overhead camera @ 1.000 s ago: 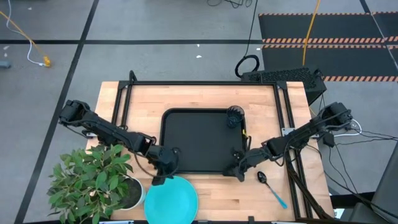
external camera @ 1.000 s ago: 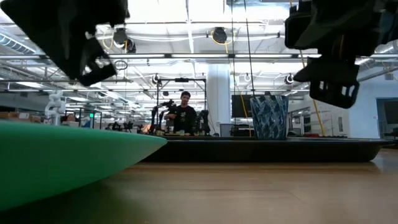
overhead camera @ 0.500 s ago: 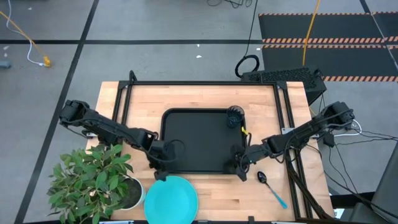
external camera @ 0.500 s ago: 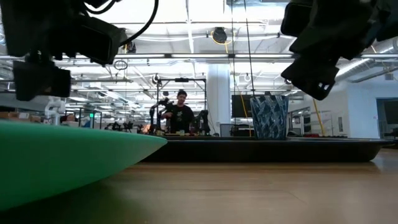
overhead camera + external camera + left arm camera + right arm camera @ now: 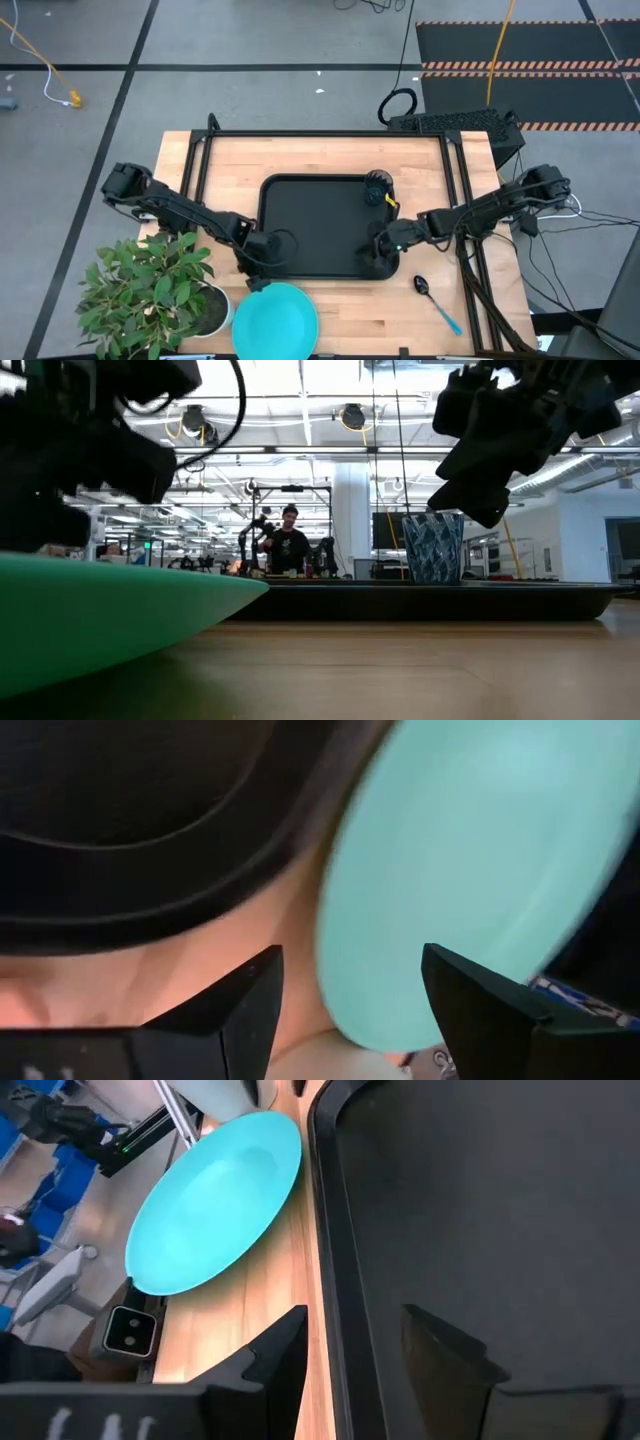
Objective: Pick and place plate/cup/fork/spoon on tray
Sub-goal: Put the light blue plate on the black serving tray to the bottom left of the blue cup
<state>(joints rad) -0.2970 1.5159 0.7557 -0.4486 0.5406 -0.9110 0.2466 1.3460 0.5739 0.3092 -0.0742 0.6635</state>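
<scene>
The pale wooden surface (image 5: 320, 160) carries a smooth black tray (image 5: 310, 225) with rounded corners and a raised rim; a small dark cup (image 5: 377, 185) stands in its far right corner. The round, glossy turquoise plate (image 5: 276, 322) lies on the wood just off the tray's near left corner. The left claw (image 5: 256, 281) hovers spread and empty at the plate's far edge. The right claw (image 5: 378, 262), partly spread, holding nothing, hangs over the tray's near right corner. The blue-handled spoon (image 5: 437, 303) lies beside it.

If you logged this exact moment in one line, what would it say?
left gripper: open, above plate | right gripper: empty, over tray | cup, fork: in tray | spoon: on table
</scene>
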